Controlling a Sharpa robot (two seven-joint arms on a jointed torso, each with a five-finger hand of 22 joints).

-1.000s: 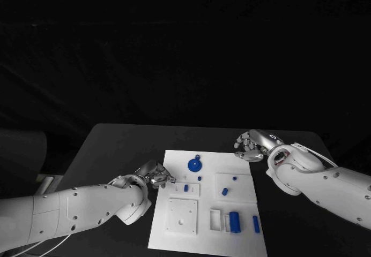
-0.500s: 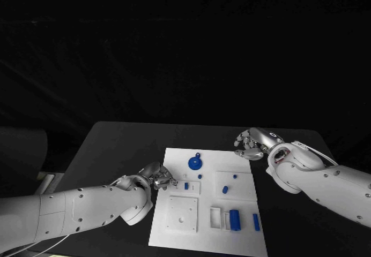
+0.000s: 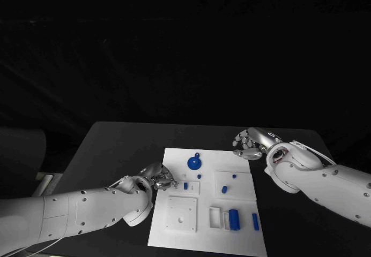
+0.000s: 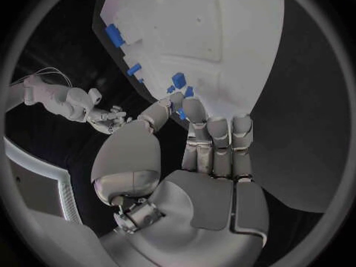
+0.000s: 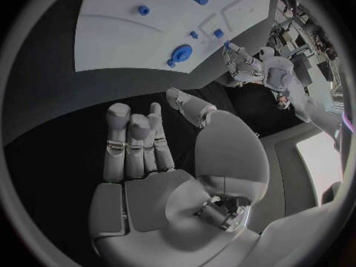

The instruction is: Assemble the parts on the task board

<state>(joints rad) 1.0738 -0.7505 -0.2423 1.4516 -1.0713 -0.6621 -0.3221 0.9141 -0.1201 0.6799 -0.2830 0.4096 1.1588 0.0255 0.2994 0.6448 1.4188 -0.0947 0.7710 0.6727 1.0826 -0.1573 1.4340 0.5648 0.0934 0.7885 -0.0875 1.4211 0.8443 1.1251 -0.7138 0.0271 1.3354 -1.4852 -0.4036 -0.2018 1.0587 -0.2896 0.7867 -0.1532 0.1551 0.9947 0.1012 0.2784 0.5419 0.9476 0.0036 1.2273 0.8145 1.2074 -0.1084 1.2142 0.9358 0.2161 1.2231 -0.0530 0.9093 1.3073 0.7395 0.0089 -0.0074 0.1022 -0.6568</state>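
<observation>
Parts (image 3: 194, 163) lie on unlabelled task board (image 3: 239, 214); left hand (image 3: 158, 177) at its edge.

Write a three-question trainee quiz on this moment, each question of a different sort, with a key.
1. True or false: the right silver hand is holding the round blue disc-shaped part.
2. Multiple choice: where is the left silver hand? A) at the left edge of the white task board, by a small blue part; B) over the blue cylinder at the near end; C) off the black table.
3. Fill in: the right hand hovers beside the board's far ____ corner.

Key: 1 false, its curled fingers hold nothing; 2 A; 3 right.
</observation>
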